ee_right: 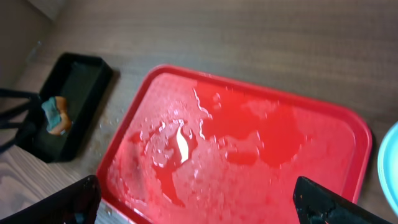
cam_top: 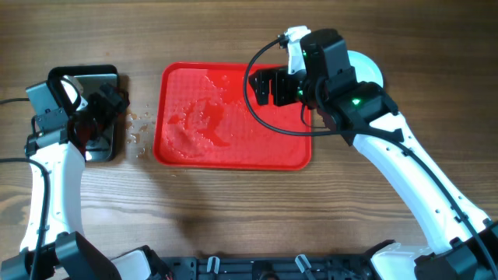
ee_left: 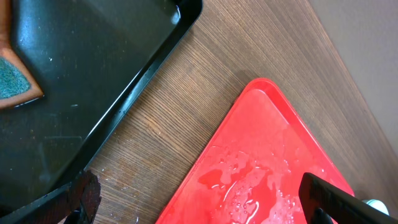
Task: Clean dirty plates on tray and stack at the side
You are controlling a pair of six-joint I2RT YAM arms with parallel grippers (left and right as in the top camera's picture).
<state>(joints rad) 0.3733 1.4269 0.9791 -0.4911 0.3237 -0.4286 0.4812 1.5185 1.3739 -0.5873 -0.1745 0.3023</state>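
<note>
The red tray point(cam_top: 264, 148) lies mid-table, wet, with puddles on its left half and no plate on it. The plates point(cam_top: 369, 71) show as a pale round edge to the right of the tray, mostly hidden under my right arm; a pale blue rim point(ee_right: 390, 168) shows in the right wrist view. My right gripper point(cam_top: 261, 87) hovers open over the tray's far right part, with only wet tray point(ee_right: 249, 143) between its fingers. At the far left, my left gripper point(cam_top: 113, 113) is open and empty by the black pan point(cam_top: 101, 78).
The black pan point(ee_left: 93, 74) holds a sponge point(ee_left: 12, 81) with an orange back, also seen as the sponge point(ee_right: 56, 115) in the right wrist view. Water drops and crumbs point(cam_top: 138, 128) speckle the wood between pan and tray.
</note>
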